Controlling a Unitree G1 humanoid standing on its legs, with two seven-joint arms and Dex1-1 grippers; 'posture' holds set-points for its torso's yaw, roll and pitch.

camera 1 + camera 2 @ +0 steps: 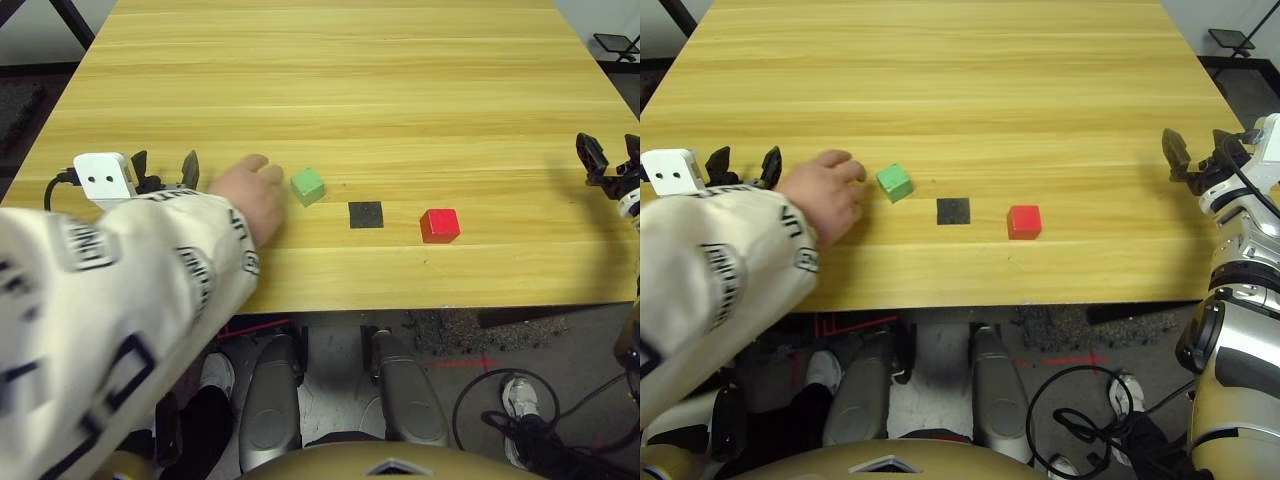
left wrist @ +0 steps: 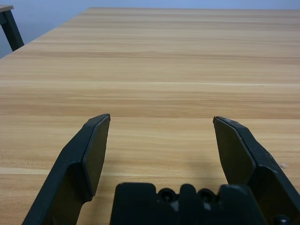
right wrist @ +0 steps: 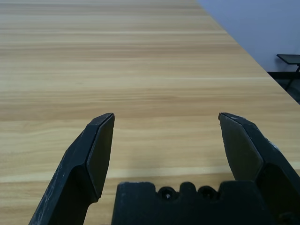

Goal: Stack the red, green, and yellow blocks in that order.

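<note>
On my feed the green block, a black square patch and the red block sit in a row near the desk front edge. A person's hand is just left of the green one. Left gripper and right gripper fingers are both spread wide, holding nothing.

- A light wood-grain desk spans the scene.
- Grey floor below its near edge bears red tape marks and black cables.
- Black stand at far right; dark leg at far left.
- Pale wall behind.
</note>
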